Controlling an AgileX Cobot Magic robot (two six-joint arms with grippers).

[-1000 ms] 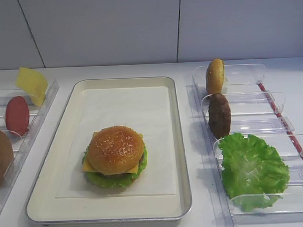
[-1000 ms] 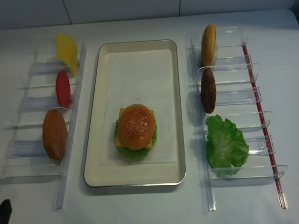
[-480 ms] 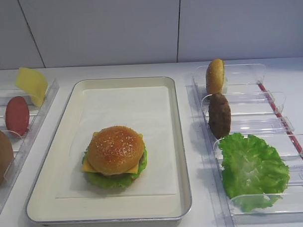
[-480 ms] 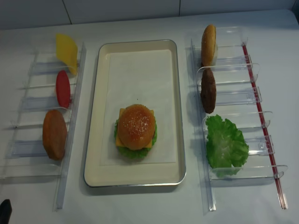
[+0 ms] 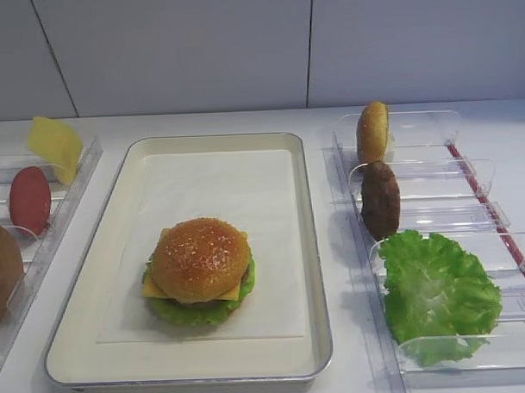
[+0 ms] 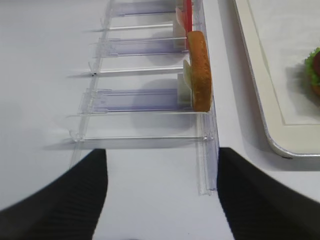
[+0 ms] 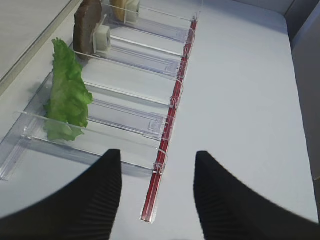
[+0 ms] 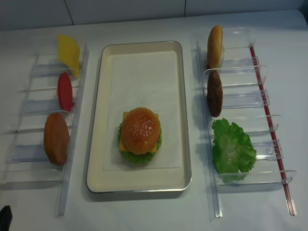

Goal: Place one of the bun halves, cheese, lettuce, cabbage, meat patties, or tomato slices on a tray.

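A stacked burger stands on the paper liner of the metal tray (image 5: 312,246), topped by the sesame bun half (image 5: 200,257) over cheese (image 5: 154,289) and lettuce (image 5: 189,313). In the right rack stand a bun half (image 5: 372,130), a meat patty (image 5: 381,199) and a lettuce leaf (image 5: 438,289). The left rack holds a cheese slice (image 5: 55,145), a tomato slice (image 5: 30,199) and a plain bun half (image 5: 2,270). My right gripper (image 7: 157,155) is open and empty, just short of that rack's near end. My left gripper (image 6: 161,152) is open and empty before the left rack's bun half (image 6: 198,70).
Clear plastic racks flank the tray; the right one has a red strip (image 7: 172,107) along its outer edge. Bare white table (image 7: 250,100) lies right of that strip. A white wall (image 5: 240,42) closes the back. The tray's corner (image 6: 280,145) shows right of the left gripper.
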